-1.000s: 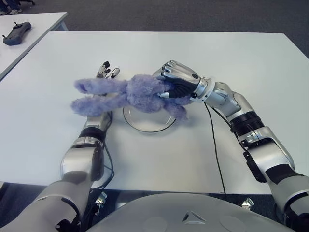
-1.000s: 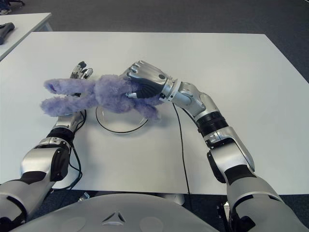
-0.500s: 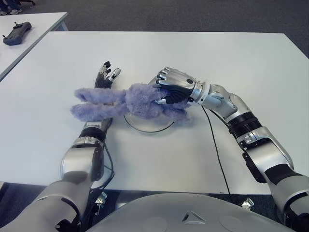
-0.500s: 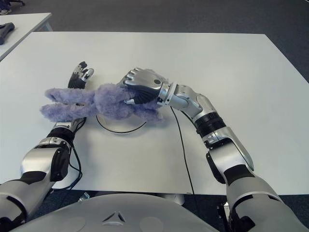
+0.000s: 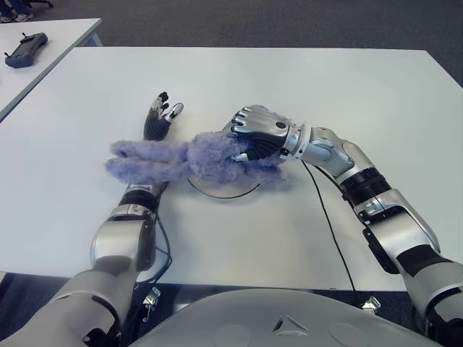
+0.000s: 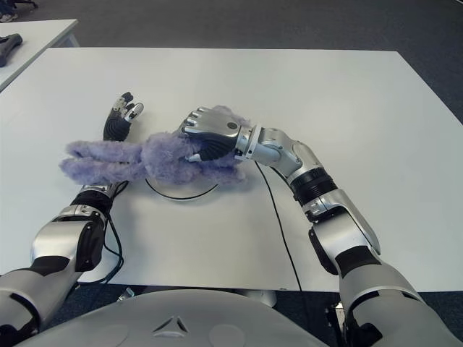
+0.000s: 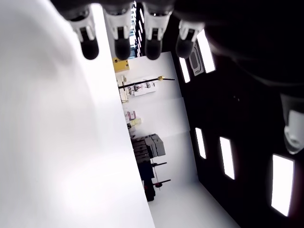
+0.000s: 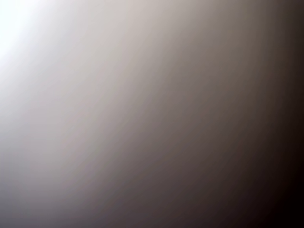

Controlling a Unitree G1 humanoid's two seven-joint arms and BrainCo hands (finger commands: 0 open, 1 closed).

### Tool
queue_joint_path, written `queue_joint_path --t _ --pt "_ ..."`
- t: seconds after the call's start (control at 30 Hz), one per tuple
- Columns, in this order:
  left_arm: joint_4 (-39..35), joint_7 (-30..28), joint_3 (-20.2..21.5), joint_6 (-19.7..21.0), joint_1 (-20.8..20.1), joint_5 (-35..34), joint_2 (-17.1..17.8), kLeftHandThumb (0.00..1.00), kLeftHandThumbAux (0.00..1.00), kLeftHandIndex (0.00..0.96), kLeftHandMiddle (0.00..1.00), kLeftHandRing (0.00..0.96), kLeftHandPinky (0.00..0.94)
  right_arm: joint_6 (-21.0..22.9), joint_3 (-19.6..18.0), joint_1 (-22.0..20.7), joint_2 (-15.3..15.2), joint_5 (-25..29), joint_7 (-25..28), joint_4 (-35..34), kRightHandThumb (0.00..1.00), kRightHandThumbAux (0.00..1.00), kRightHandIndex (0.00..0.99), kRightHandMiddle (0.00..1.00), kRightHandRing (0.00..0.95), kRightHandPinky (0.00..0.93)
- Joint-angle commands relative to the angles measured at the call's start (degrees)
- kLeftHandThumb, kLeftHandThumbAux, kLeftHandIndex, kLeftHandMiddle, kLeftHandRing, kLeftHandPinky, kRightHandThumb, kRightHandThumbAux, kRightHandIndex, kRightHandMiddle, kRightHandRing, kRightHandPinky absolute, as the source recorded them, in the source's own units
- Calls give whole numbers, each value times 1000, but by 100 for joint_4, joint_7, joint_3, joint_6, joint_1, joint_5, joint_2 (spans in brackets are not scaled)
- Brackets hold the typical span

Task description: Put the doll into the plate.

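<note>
I have the doll (image 5: 195, 154) in my right hand (image 5: 258, 132), whose fingers are curled down over the body end of the purple plush. My right wrist view shows nothing usable, so I read that grip from the eye views alone. The doll lies low over the plate (image 5: 224, 190), and only the near arc of the rim shows under it. I cannot tell whether the plush is already touching the dish.

What matters for the release is the long axis: it runs left to right across the white table (image 5: 362, 94), with the body over the plate under my right hand. The long ears or limbs trail well off the left of the rim, over my left forearm.

My left hand (image 5: 159, 118) shows just beyond the doll's left end, fingers extended and holding nothing.

I judge the next move is to open the right fingers. The overhang may leave the doll only partly inside.
</note>
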Motion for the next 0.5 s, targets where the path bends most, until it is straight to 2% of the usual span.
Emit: queue_joint_path --t 0.03,0.5 --pt "1000 182 -208 83 1533 205 -972 0 446 0 16 0 0 -44 271 199 -17 68 413 235 782 752 711 841 851 871" --pt "1034 159 -204 223 1483 188 -1016 0 432 0 2 0 0 7 389 81 -65 241 949 402 845 739 738 845 850 862"
